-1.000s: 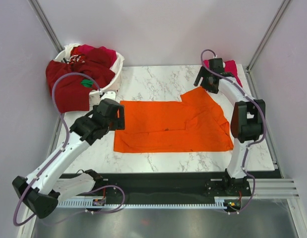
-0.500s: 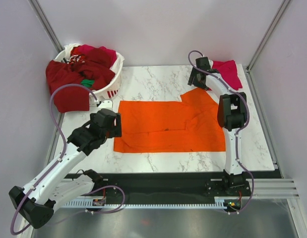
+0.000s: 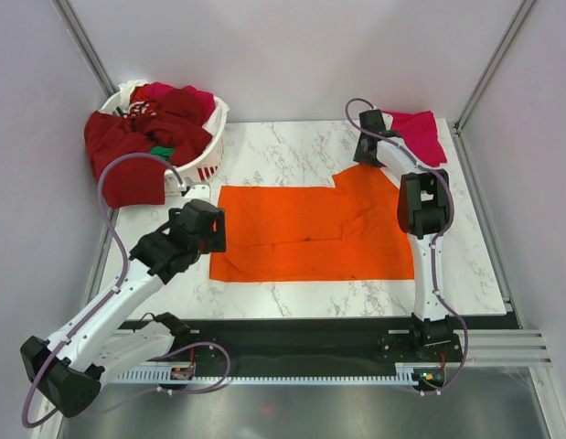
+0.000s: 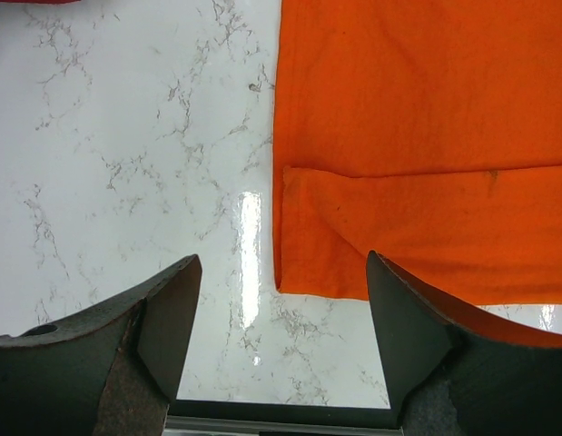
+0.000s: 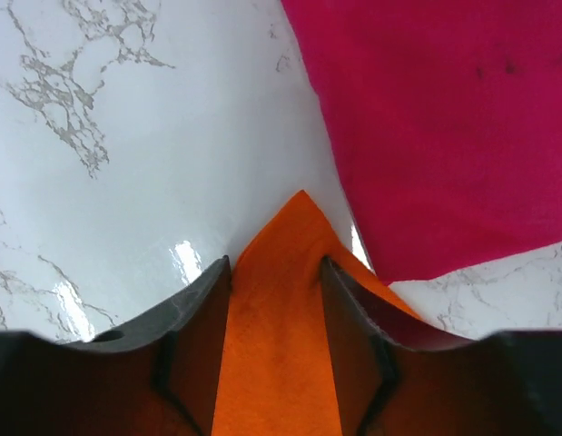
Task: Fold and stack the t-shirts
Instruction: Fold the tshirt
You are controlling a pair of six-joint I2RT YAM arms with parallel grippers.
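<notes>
A bright orange t-shirt [image 3: 310,233] lies spread flat on the marble table, its near edge folded over. My right gripper [image 3: 368,155] is at its far right corner, closing on a peak of orange cloth [image 5: 285,227] between its jaws. A folded magenta-pink t-shirt [image 3: 420,133] lies just right of it and also shows in the right wrist view [image 5: 444,118]. My left gripper [image 3: 214,229] is open and empty above bare table, just left of the orange shirt's near left corner [image 4: 303,272].
A white slotted basket [image 3: 214,137] stands at the far left. It holds dark red shirts [image 3: 127,160] that hang over its rim, a crimson one [image 3: 177,101] and a bit of green cloth [image 3: 162,153]. Grey walls close in the table.
My right gripper moved left from the magenta shirt to the orange shirt's far right corner, and my right arm now covers the shirt's right edge. My left gripper backed slightly off the shirt's left edge.
</notes>
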